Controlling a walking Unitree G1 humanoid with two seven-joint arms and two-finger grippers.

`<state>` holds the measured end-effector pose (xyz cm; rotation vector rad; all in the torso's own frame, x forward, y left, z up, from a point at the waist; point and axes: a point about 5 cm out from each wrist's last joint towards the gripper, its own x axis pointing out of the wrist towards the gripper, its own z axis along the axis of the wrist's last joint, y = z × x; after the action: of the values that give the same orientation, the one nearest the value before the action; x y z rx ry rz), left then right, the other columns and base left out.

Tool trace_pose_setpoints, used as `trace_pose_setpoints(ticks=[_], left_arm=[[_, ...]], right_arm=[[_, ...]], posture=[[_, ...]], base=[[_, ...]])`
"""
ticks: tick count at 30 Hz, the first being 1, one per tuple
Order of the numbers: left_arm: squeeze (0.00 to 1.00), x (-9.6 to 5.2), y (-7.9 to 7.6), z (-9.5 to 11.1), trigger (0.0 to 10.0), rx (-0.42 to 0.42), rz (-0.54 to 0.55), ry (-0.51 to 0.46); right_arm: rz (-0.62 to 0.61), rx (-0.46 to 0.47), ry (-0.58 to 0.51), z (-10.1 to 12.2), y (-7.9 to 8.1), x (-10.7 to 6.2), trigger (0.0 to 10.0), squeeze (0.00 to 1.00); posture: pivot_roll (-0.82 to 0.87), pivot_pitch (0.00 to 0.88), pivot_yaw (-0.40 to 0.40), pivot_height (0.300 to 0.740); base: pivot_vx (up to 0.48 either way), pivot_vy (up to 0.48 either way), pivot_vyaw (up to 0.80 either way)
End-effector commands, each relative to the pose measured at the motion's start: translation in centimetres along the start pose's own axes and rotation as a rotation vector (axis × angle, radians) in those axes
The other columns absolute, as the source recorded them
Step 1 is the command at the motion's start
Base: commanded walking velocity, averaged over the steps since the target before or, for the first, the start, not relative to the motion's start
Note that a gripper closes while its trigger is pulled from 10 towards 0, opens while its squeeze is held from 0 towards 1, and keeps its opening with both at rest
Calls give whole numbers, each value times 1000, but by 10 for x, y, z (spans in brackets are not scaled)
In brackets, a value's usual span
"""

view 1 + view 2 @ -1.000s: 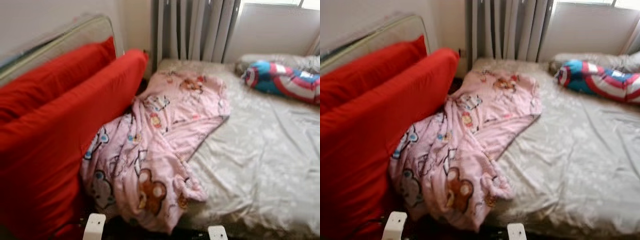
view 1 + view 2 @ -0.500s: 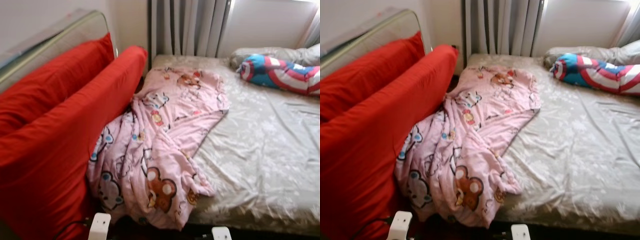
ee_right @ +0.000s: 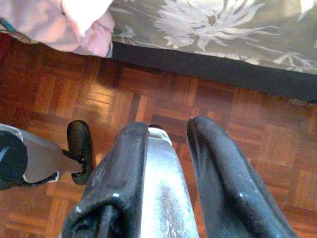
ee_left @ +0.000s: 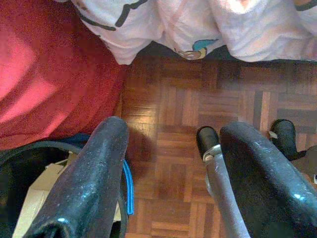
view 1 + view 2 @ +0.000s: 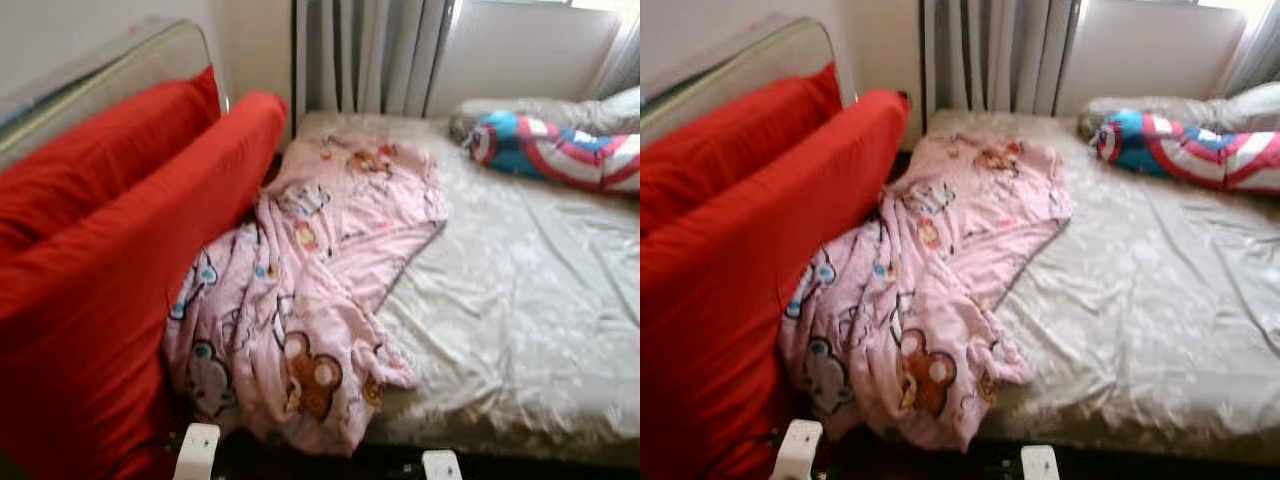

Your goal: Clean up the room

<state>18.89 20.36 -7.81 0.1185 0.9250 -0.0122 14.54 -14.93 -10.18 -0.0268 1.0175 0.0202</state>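
A pink blanket (image 5: 310, 290) printed with cartoon bears lies crumpled across the left part of the bed (image 5: 520, 300), its lower end spilling over the near edge toward the floor (image 4: 198, 163) and its left side bunched against a red cushion (image 5: 110, 290). A second red cushion (image 5: 90, 170) stands behind the first, leaning on a pale headboard (image 5: 110, 70). The bed's sheet is grey with a faint flower pattern and is creased. At the far right of the bed lies a pillow (image 5: 550, 150) in blue, red and white, just in front of a grey pillow (image 5: 520, 108). Grey curtains (image 5: 370, 55) hang behind the bed's far edge. The left tool (image 4: 173, 183) hangs low over the parquet floor beside the red cushion, its fingers spread and holding nothing; the blanket's hem shows beyond them. The right tool (image 3: 168, 188) hangs over the floor near the bed's edge, its fingers apart and empty, with the blanket's corner and the sheet's flowered edge beyond it.
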Motion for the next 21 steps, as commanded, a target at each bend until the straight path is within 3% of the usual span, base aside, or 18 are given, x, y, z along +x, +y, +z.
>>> trace_pose_setpoints(ticks=[1,6,11,21], left_arm=[[0,-1,0,-5,10000,7,-5,17],[0,-1,0,-5,10000,7,-5,17],[0,-1,0,-4,10000,9,-6,16],[0,-1,0,-4,10000,10,-9,15]], right_arm=[[-2,11,3,-1,0,0,10000,0],[3,-10,2,0,1,0,10000,0],[7,-5,2,0,1,0,10000,0],[-2,12,0,0,1,0,10000,0]], posture=[[-76,0,-7,717],[-76,0,-6,717],[-74,0,-6,717],[-76,0,-6,717]], base=[[0,0,0],[48,0,81],[256,0,743],[272,0,0]])
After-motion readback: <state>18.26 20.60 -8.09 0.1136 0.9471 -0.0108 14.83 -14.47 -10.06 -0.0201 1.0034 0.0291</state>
